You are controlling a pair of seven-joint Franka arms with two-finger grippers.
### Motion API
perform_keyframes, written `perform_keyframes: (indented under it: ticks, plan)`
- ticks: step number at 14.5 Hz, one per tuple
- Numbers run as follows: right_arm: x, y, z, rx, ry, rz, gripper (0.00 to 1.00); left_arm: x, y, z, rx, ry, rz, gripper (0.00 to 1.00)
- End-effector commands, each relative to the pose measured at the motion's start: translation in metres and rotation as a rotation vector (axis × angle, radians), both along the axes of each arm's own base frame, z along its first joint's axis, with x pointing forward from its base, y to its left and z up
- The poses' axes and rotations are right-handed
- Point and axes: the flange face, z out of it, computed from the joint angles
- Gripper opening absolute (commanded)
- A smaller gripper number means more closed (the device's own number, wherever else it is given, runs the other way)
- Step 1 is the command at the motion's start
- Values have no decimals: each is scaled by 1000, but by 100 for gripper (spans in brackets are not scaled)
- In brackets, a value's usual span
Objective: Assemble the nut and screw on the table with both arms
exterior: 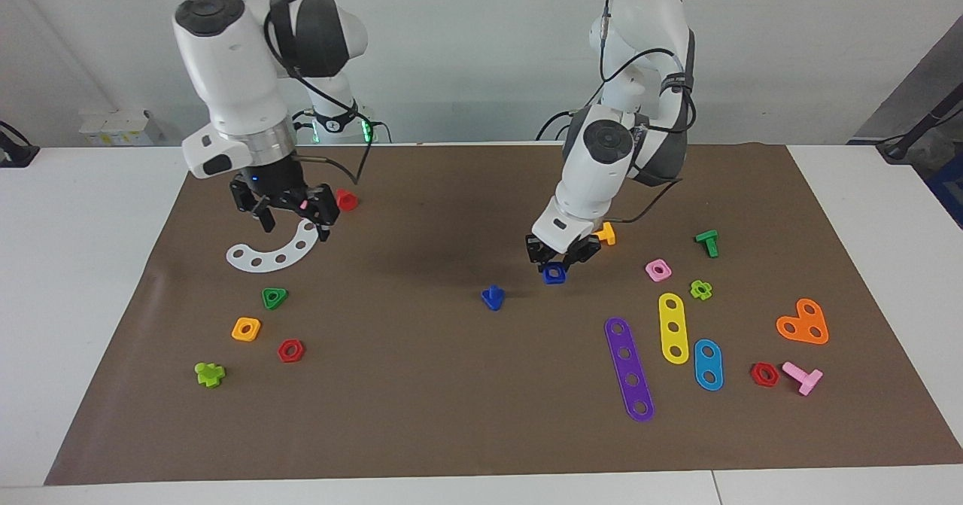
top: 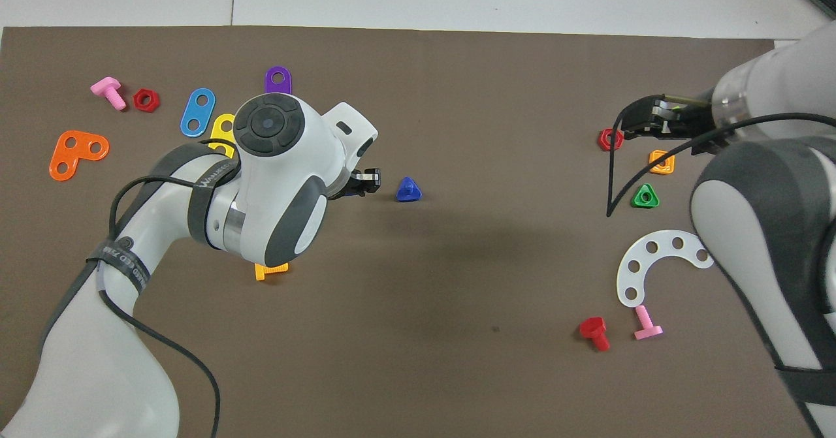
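In the facing view I read the right gripper [exterior: 290, 223] at about 9 o'clock on the brown rectangular mat [exterior: 421, 384], hanging over the white curved perforated plastic strip [exterior: 271, 253], fingers parted and holding nothing. The small dark blue plastic screw [exterior: 492, 297] stands at centre, stem up. At its 2 o'clock the left gripper [exterior: 560, 258] is low, fingers pinching the small dark blue squarish plastic nut [exterior: 554, 273].
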Motion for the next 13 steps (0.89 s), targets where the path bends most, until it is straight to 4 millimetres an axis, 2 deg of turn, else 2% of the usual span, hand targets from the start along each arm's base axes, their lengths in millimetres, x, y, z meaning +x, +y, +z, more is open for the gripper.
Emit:
perform_keyframes:
  ticks: [1, 3, 6, 7, 9, 10, 13]
  plan:
    - [-25, -41, 18, 23, 44, 42, 100, 8, -29, 0, -12, 8, 42, 30]
    - [-37, -72, 29, 24, 77, 65, 100, 6, -52, 2, -18, 3, 65, 29]
    - [-51, -93, 34, 28, 120, 94, 100, 5, -73, -7, -18, 3, 70, 29]
    - [-54, -96, 37, 30, 128, 94, 100, 8, -78, -11, -17, 1, 77, 29]
    - [-53, -87, 43, 20, 120, 109, 100, 6, -89, -12, -20, -9, 62, 29]
    - [-52, -86, 50, 10, 106, 111, 100, 6, -89, -17, -17, -8, 63, 29]
    - [-51, -84, 52, -1, 110, 116, 100, 4, -94, -22, -18, -18, 55, 29]
